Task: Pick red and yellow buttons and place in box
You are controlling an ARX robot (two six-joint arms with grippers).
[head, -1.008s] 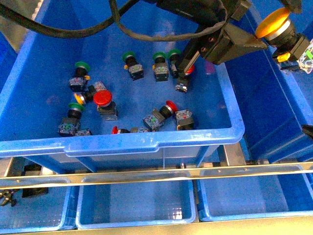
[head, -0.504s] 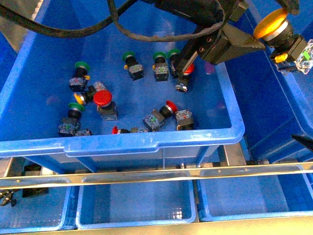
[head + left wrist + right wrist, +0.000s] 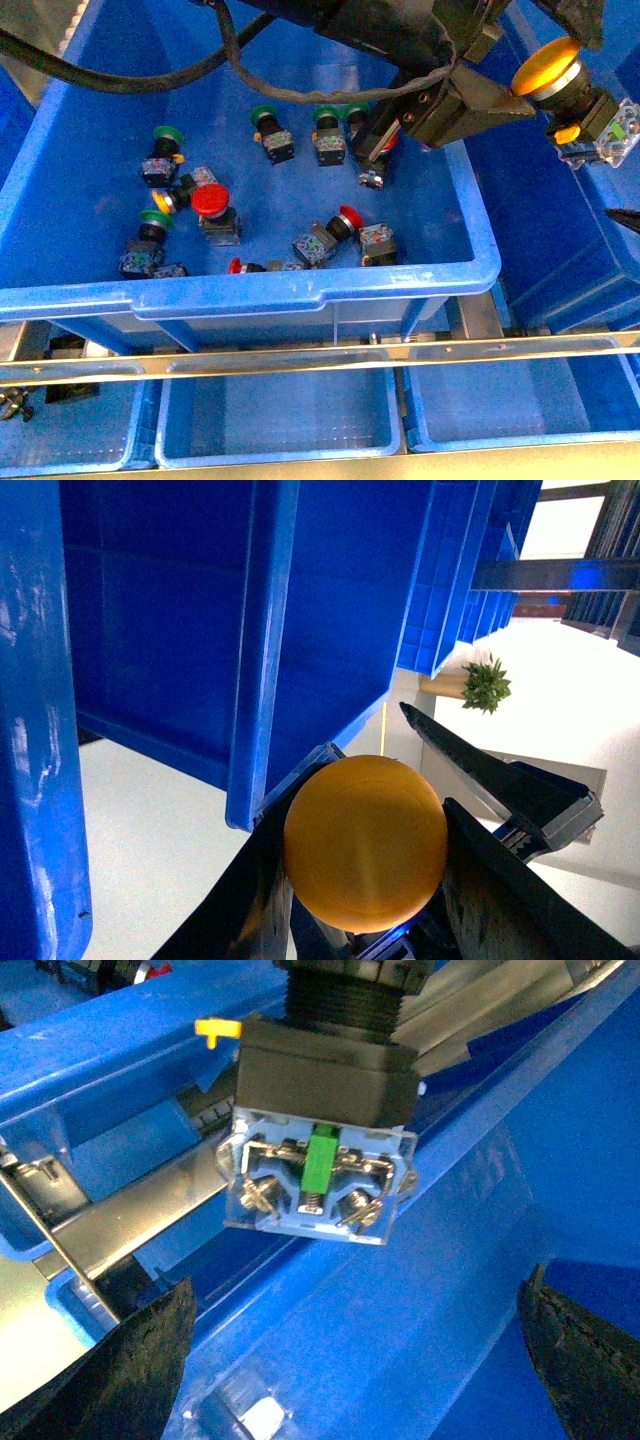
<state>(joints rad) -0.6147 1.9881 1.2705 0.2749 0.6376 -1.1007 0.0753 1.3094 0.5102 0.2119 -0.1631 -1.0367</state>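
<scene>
Red button (image 3: 210, 200) lies mid source tote (image 3: 300, 285): later pick.
R end effector (image 3: 355, 1300): fingers wide, empty, below held btn.
L end effector (image 3: 530, 88): clamped on yellow button (image 3: 545, 68), aloft at box's left wall.
Judgement: bring open R fingers up to held btn to take it.

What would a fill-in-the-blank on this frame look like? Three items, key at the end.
1. The left gripper is shut on a button whose round cap is ____.
2. In the right wrist view, the clear contact block under that button has a ____ plunger at its centre.
3. The right gripper is ____, with nothing between its fingers.

Missing words: yellow; green; open.
</scene>
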